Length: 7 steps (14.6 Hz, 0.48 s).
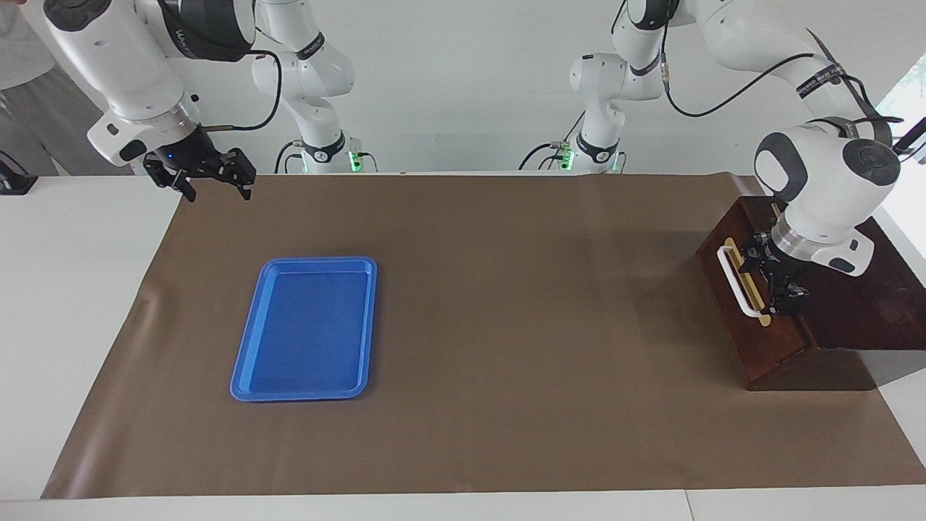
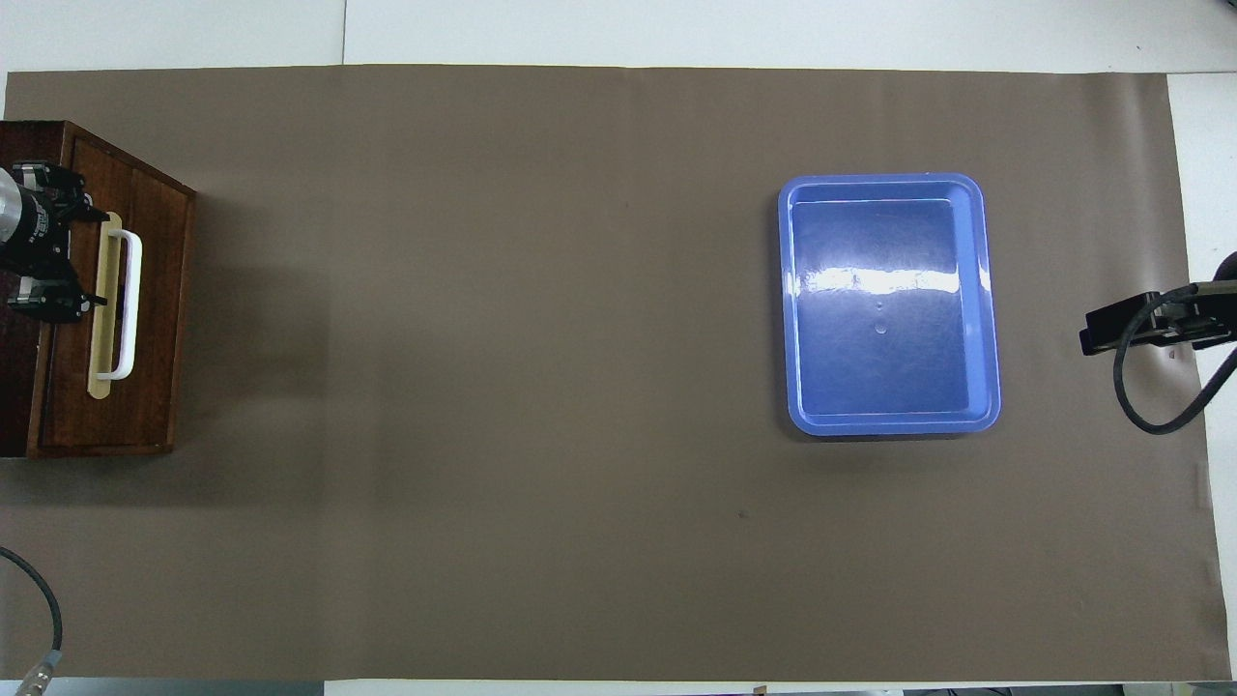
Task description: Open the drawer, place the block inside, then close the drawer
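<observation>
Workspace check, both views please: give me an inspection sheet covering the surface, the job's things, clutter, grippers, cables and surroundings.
Surface: brown paper sheet over a white table, flat.
Job's things: dark reddish-brown wooden drawer with white bar handle, at the left arm's end, closed. Yellow block: nothing seen.
Clutter: flat blue plastic tray, toward the right arm's end, nothing in it.
Grippers: left gripper open, at the drawer's front beside the handle. Right gripper open, waiting in the air over the sheet's end edge.
Cables: black cable looping off the right arm; another at the sheet's edge near the left arm.
Surroundings: white wall; a person's grey clothing at the frame edge.
</observation>
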Each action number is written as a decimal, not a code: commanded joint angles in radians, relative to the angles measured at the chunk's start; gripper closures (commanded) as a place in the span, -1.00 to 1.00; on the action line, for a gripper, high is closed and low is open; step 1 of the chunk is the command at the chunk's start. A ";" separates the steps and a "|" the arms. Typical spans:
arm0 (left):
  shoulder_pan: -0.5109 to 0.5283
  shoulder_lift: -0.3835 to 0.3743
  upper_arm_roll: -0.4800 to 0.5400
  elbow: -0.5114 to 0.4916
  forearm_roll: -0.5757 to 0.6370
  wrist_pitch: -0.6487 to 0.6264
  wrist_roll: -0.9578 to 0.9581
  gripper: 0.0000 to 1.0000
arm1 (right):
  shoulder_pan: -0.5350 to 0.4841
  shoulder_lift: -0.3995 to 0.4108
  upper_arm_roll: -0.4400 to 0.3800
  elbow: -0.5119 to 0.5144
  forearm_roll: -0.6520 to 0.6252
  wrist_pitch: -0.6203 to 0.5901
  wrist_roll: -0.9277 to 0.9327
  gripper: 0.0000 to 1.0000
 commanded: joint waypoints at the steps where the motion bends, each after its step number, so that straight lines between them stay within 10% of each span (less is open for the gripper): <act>1: 0.003 -0.023 0.018 -0.030 0.017 0.033 0.023 -1.00 | -0.007 -0.010 0.007 -0.005 -0.016 -0.009 -0.022 -1.00; 7: 0.006 -0.017 -0.040 0.114 0.024 -0.188 0.200 -1.00 | -0.009 -0.010 0.007 -0.005 -0.016 -0.009 -0.022 -1.00</act>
